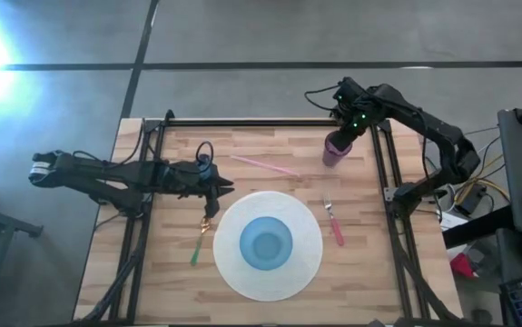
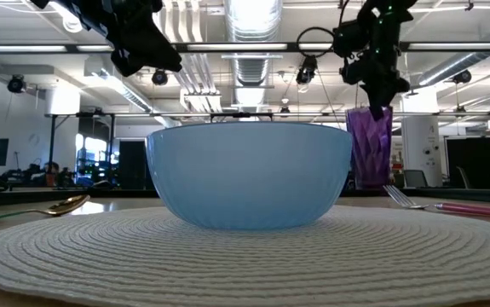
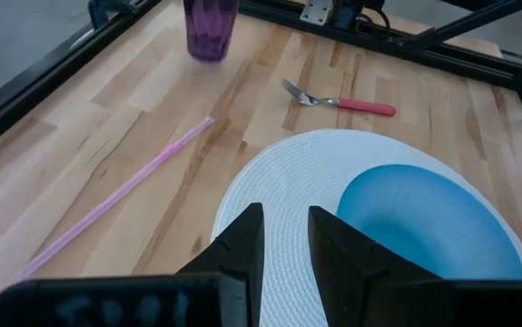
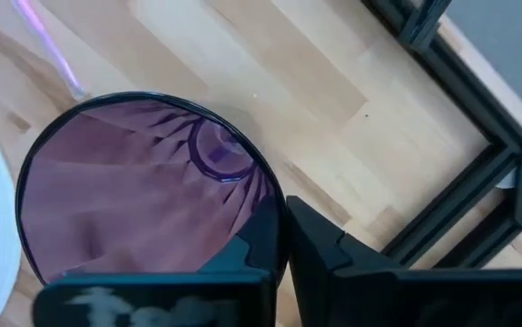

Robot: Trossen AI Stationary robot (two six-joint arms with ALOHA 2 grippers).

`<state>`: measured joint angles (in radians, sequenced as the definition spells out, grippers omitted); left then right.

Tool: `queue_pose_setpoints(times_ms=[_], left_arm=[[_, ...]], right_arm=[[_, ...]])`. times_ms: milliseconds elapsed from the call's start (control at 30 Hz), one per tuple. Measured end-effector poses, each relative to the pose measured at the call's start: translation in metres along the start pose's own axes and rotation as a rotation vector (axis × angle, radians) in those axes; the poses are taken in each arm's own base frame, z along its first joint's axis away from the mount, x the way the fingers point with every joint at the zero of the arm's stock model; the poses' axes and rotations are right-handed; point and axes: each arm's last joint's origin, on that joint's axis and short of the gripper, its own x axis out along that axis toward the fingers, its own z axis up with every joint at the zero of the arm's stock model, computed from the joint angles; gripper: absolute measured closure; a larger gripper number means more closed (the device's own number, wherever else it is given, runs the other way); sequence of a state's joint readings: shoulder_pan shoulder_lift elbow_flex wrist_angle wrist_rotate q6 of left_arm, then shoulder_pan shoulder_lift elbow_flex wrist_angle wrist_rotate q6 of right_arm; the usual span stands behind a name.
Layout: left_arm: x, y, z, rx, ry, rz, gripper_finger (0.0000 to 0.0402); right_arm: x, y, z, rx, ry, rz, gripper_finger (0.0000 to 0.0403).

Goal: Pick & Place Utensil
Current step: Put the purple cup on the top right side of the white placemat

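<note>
A spoon [image 1: 201, 240] with a green handle and gold bowl lies on the table left of the white round mat [image 1: 308, 222]; it also shows in the low view [image 2: 57, 207]. A pink-handled fork [image 1: 333, 221] lies right of the mat. My left gripper [image 1: 222, 189] hovers high above the mat's left edge, slightly open and empty [image 3: 286, 241]. My right gripper [image 1: 345, 130] is shut on the rim of an upright purple cup [image 1: 335, 151] at the far right. My right gripper holds the purple cup by its rim [image 4: 277, 213], on the side nearest the table's right edge. One finger [image 4: 256, 245] is inside the cup and one [image 4: 324, 250] outside. The fingers point down from above. The cup stands upright [image 2: 370, 145]; whether its base is on the table, I cannot tell.
A blue bowl [image 1: 266, 243] sits in the middle of the mat. A pink straw [image 1: 265, 164] lies on the wood at the far middle. A black frame rail [image 1: 383, 173] runs along the table's edges.
</note>
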<state>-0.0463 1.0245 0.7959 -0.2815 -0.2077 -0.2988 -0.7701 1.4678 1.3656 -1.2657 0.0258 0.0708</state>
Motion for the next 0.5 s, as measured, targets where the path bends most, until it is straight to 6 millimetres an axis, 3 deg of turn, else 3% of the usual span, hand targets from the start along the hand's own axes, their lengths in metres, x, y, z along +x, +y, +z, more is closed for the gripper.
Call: queue_pose_setpoints(times_ms=[500], left_arm=[[0.0,0.002,-0.006,-0.049,0.065,0.023,0.0321]], right_arm=[[-0.068,0.027,-0.021,-0.055,-0.203,0.068,0.0392]])
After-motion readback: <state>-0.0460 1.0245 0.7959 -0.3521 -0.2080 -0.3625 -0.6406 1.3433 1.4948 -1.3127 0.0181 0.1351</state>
